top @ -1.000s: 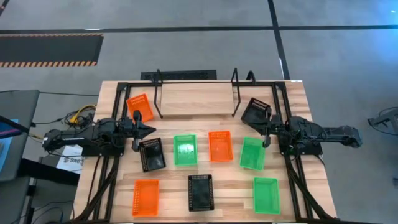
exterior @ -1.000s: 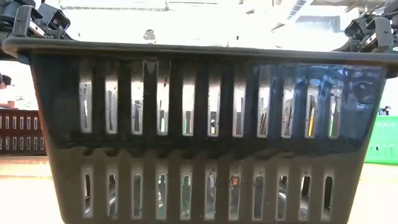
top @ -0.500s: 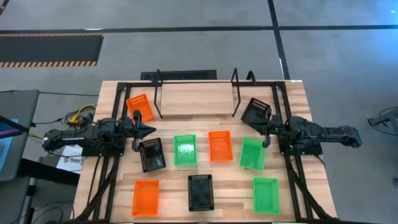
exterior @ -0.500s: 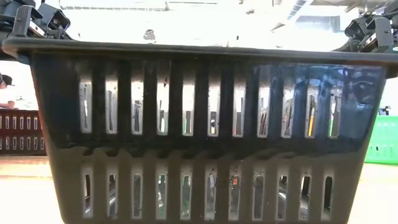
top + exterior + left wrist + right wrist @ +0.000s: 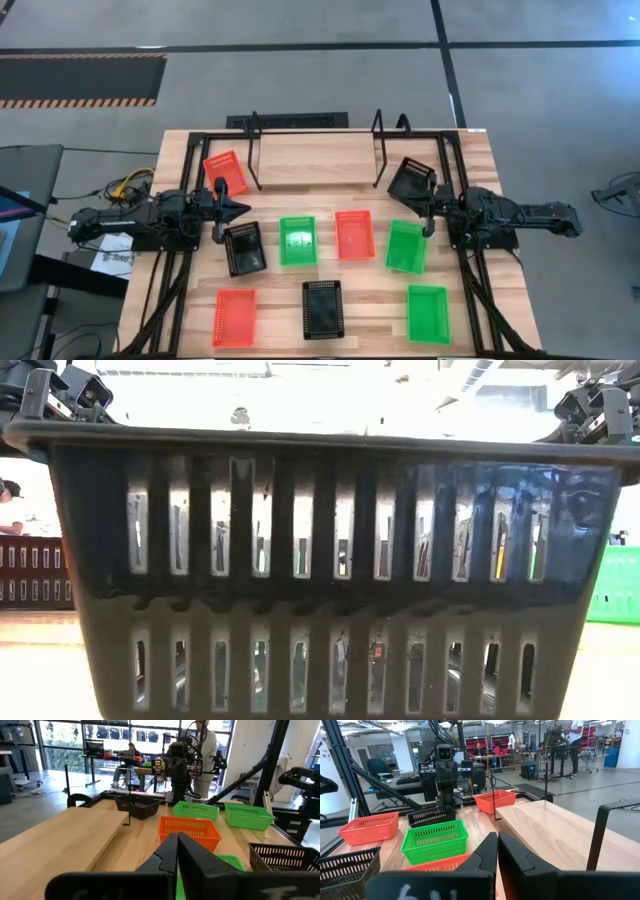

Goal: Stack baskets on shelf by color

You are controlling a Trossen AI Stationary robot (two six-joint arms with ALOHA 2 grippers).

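Baskets lie spread over the wooden table (image 5: 300, 300) in front of you, all small rectangular trays with slatted mesh sides and open tops. You have three green ones: one in the middle row (image 5: 297, 241), one to its right, slightly turned (image 5: 405, 247), and one near the front right corner (image 5: 427, 314). Three red-orange ones: one at the back left, just beside the shelf's left bracket (image 5: 225, 172), one in the middle row between the two green trays (image 5: 353, 235), and one at the front left (image 5: 233, 318). Three black ones: one tilted just beside the left gripper (image 5: 244, 248), one at the front centre (image 5: 322, 308), which fills the low view with its dark slatted wall, and one angled at the back right, near the shelf's right bracket (image 5: 411, 178). The shelf (image 5: 315, 158) stands at the back of the table with nothing on its wooden board. Your left gripper (image 5: 240, 208) rests at the table's left side with its fingers pressed together, holding nothing. Your right gripper (image 5: 424, 211) sits at the right side, fingers likewise drawn together and empty.
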